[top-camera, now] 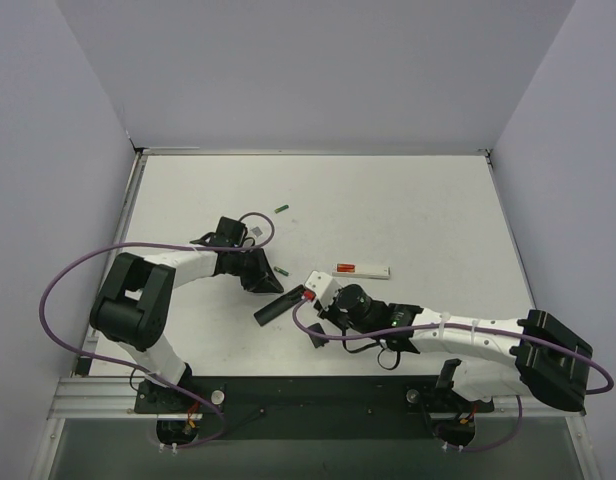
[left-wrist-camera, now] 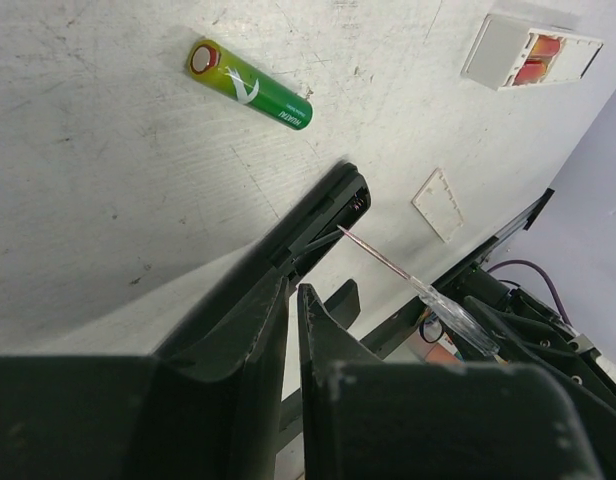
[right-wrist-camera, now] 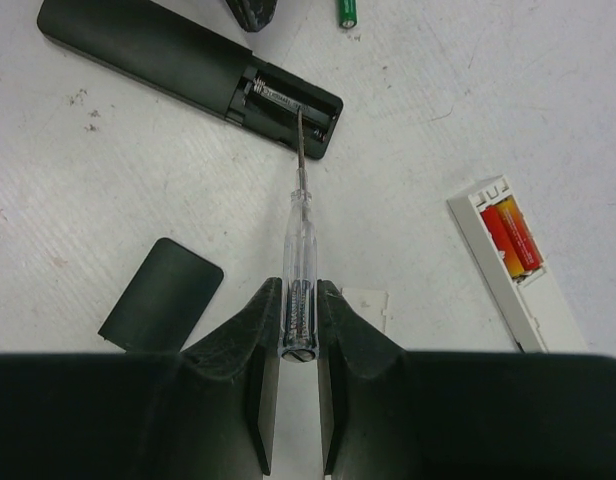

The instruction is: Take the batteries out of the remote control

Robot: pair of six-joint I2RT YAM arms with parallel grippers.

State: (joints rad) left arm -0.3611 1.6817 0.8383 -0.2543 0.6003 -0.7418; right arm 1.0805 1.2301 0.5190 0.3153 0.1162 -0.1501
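The nearer green battery (left-wrist-camera: 250, 85) carried a large white mark and a line of small white print along its wrap. Both were too blurred to read. Its wrap ran from yellow-green at the red-ringed cap to deep green at the other end. It lay on the desk (right-wrist-camera: 438, 120) ahead of the left pincer (left-wrist-camera: 293, 290) and clear of it. A second green battery (top-camera: 282, 209) lay further out beyond that pincer, too small to show any detail.

The remote control (right-wrist-camera: 148, 50) was a slim black bar lying flat just ahead of the right pincer (right-wrist-camera: 298, 290), its open slot facing up with a spring at the inner end. Faint pale lettering in the slot could not be made out, nor whether a cell sat inside.

The right pincer was clamped on the clear handle of a screwdriver (right-wrist-camera: 298, 230), whose tip reached into the slot. The left pincer stood narrow, with only a thin slit between its fingers and nothing seen in it. The remote ran along under its left finger, and contact could not be judged.

Left of the right pincer lay a black cover (right-wrist-camera: 160, 293). To its right lay a white remote (right-wrist-camera: 513, 265), cut off by the pincer body, with red and orange cells showing.
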